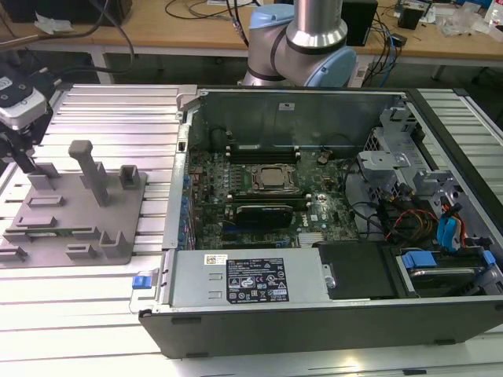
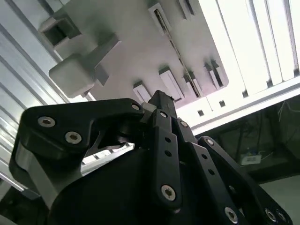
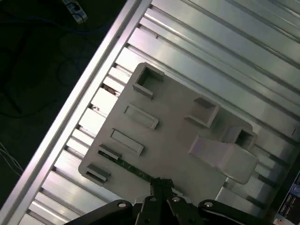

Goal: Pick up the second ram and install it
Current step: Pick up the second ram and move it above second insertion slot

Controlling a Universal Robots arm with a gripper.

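Second ram (image 3: 124, 165): green, first wrist view

**Exterior view.** Even overhead room light. The ribbed aluminium table (image 1: 102, 110) reflects it strongly. From 6 to 8 o'clock of the open computer case (image 1: 314, 314) the ribs bleach to near white and their detail is lost. The case interior is dimmer, its motherboard (image 1: 259, 184) shaded by the walls. The grey holder plate (image 1: 75, 216) casts short, soft shadows.

**Second wrist view.** The gripper (image 2: 161, 99) is a backlit black mass with small highlights on its screws, set against table ribs washed out by glare.

**First wrist view.** Bright streaks run along the ribs. The floor (image 3: 42, 70) beyond the table's edge is almost black.
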